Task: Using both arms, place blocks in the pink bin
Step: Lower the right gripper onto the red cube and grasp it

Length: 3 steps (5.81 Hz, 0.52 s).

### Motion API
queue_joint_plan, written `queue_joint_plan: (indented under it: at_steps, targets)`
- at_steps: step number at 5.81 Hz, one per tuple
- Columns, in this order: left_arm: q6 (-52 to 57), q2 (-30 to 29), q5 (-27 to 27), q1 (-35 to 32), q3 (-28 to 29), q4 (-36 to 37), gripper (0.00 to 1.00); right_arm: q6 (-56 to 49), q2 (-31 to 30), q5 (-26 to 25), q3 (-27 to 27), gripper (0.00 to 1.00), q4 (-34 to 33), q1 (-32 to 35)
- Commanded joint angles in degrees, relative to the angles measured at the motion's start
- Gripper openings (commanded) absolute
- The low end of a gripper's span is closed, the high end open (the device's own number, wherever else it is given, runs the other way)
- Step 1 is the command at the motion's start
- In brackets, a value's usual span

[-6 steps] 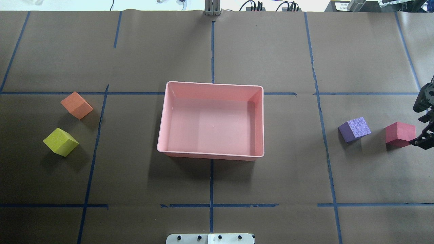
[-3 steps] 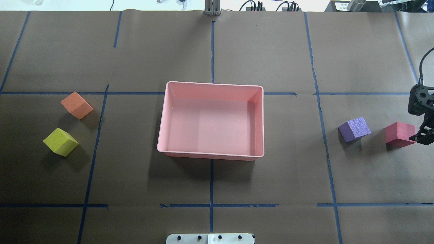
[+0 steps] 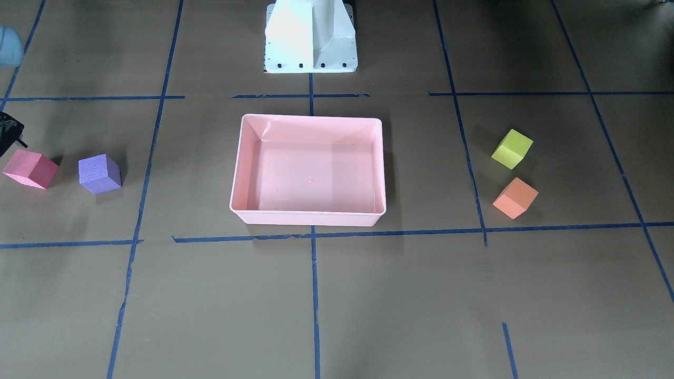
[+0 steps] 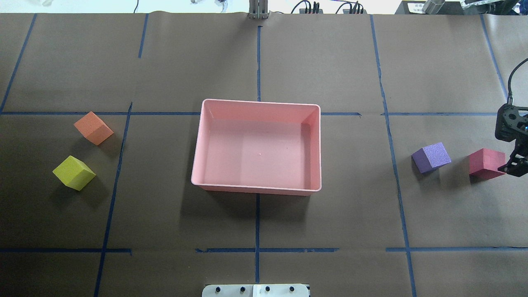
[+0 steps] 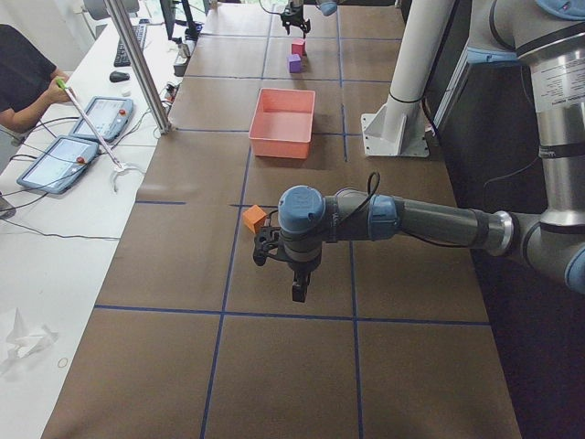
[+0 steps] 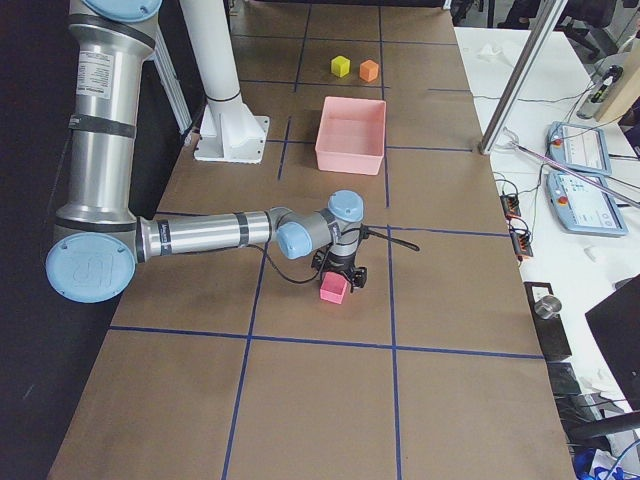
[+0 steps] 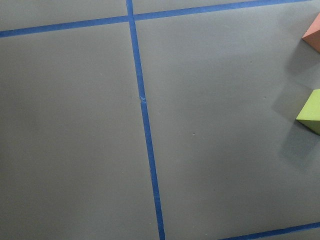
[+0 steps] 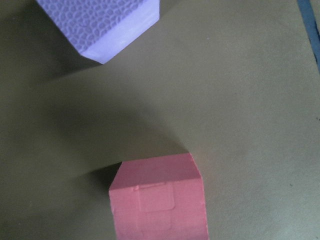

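Observation:
The pink bin sits empty at the table's middle. The orange block and yellow-green block lie to its left. The purple block and red-pink block lie to its right. My right gripper is at the view's right edge, low against the red-pink block's outer side; it looks open. The right wrist view shows the red-pink block just below and the purple block beyond. My left gripper shows only in the exterior left view, above the table outside the orange block; I cannot tell its state.
Blue tape lines grid the brown paper table. The white pedestal base stands on my side of the bin. The left wrist view shows bare table with the yellow-green block and orange block at its right edge.
My right gripper has shifted slightly inward and away from the robot beside the red-pink block, with more of its wrist and cable showing. The blocks and bin have not moved.

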Motion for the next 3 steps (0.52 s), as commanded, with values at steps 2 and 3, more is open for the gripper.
queue_joint_plan:
  at_steps: [2, 3]
  targets:
    - [0.0, 0.0, 0.0, 0.0, -0.1, 0.0, 1.0, 2.3, 1.0, 1.0, -1.4, 0.98, -0.1, -1.5]
    - [0.0, 0.0, 0.0, 0.0, -0.1, 0.0, 1.0, 2.3, 1.9, 1.1, -2.9, 0.99, -0.1, -1.8]
